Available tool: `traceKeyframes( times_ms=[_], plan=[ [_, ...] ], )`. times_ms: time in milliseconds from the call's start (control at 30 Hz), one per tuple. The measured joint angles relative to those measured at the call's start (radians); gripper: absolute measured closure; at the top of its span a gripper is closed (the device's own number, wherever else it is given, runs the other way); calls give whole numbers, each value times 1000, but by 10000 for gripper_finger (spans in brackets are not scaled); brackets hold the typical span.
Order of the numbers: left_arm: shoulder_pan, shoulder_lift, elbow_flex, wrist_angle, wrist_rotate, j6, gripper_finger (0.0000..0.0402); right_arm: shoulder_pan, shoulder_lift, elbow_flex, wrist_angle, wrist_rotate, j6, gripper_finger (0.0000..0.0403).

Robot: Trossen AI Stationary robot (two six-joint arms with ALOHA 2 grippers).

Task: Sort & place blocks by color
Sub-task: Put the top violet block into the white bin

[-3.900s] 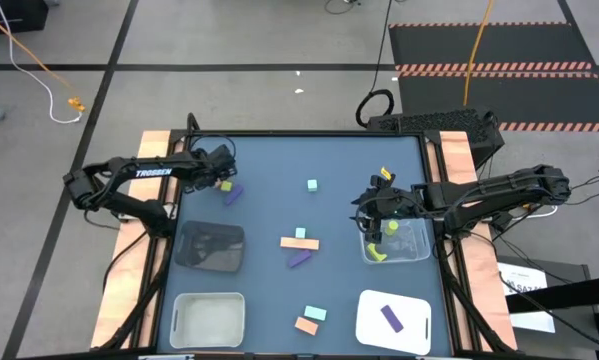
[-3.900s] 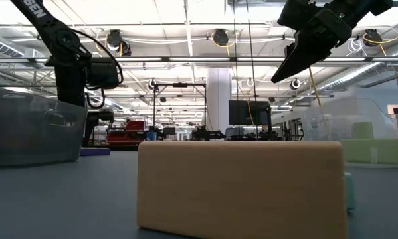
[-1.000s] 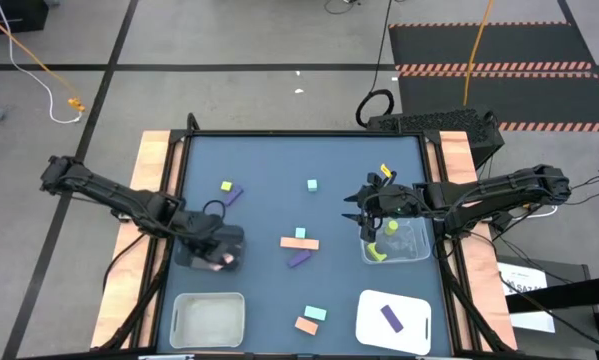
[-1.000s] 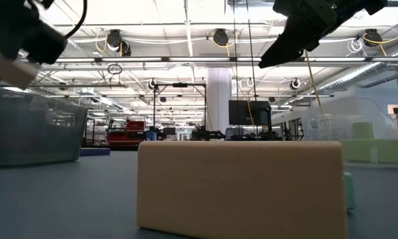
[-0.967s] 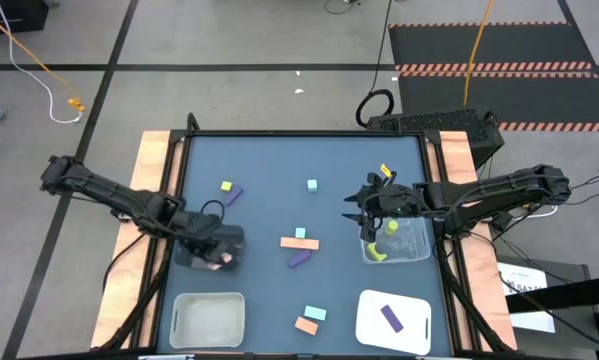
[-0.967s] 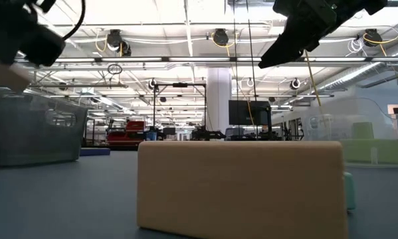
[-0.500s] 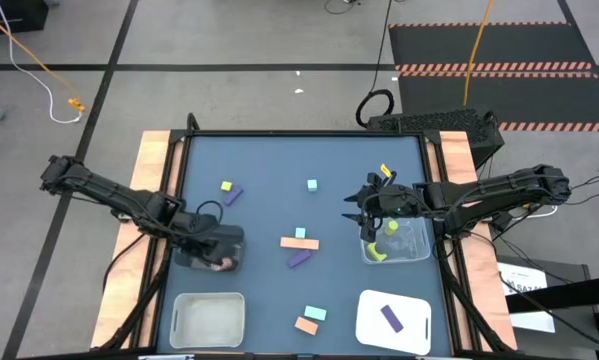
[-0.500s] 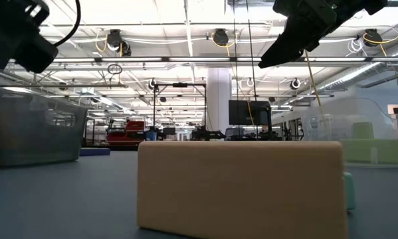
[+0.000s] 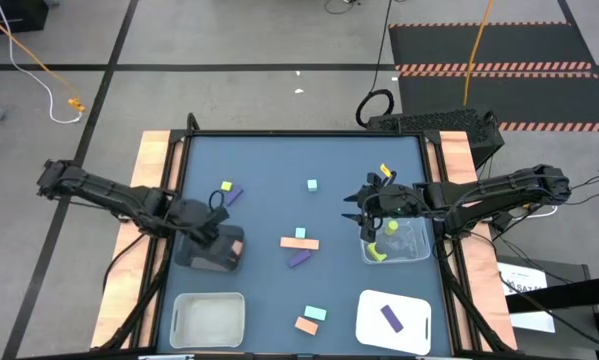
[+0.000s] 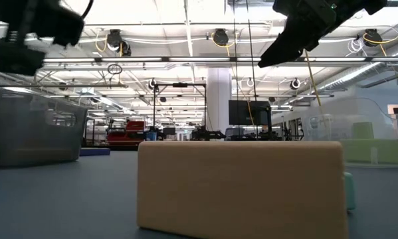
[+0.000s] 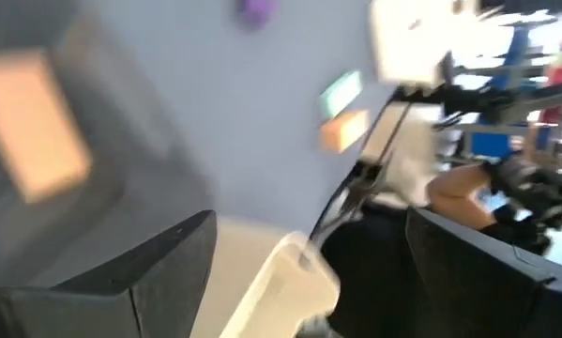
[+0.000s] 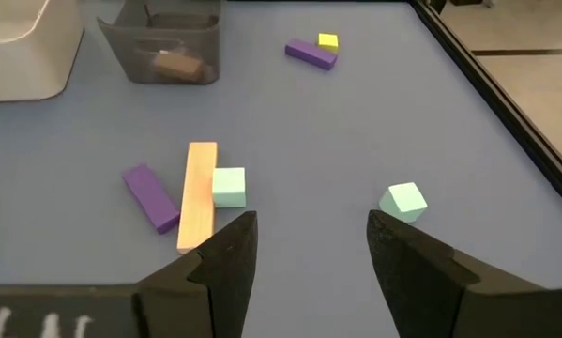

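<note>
My left gripper (image 9: 217, 232) hovers open over the dark grey bin (image 9: 192, 252) at the table's left, with nothing between its fingers (image 11: 168, 268). A salmon block (image 9: 235, 247) lies inside that bin (image 11: 32, 127). My right gripper (image 9: 364, 218) hangs open and empty (image 12: 309, 249) by the left rim of the clear bin (image 9: 411, 243), which holds yellow-green pieces (image 9: 377, 251). Loose on the table are a yellow cube (image 9: 225, 186), a purple block (image 9: 235, 195), a mint cube (image 9: 311, 185), and a salmon bar (image 9: 299, 242) with a mint cube (image 9: 301, 232) beside it.
A purple bar (image 9: 299, 259) lies mid-table; mint (image 9: 315, 313) and salmon (image 9: 305, 325) blocks lie near the front edge. A white bin (image 9: 209, 318) stands front left. A white tray (image 9: 409, 330) with a purple piece (image 9: 390, 318) stands front right. A salmon block (image 10: 242, 186) fills the low view.
My left gripper has opened and let go of the salmon block, which now lies in the dark grey bin. The gripper has also risen, rolled, and moved toward the table's front edge. My right arm has kept still.
</note>
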Motion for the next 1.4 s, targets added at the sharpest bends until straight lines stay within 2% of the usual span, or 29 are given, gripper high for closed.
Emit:
traceKeyframes(
  times_ms=[200,433,567,733,867,1033,1133,1233,1333,1400],
  plan=[
    [98,2,0,236,-76,375,55,0,0,0,19,0,-18,211],
    [151,32,0,460,-79,880,55,0,0,0,45,0,-19,211],
    [162,37,0,578,-88,1004,55,0,0,0,51,0,-19,211],
    [159,37,0,660,-101,1018,55,0,0,0,51,0,-22,211],
    [172,36,0,630,-319,976,55,0,0,0,51,0,-26,211],
    [215,37,0,369,-582,959,55,0,0,0,51,0,-27,211],
    [270,57,0,177,-716,796,55,0,0,0,51,0,-30,211],
    [340,58,0,-1,-755,618,55,0,0,0,50,0,-41,211],
    [393,96,-1,-169,-754,533,55,0,0,0,50,0,-58,211],
    [416,139,0,-224,-754,495,55,0,0,0,50,0,-69,211]
  ],
)
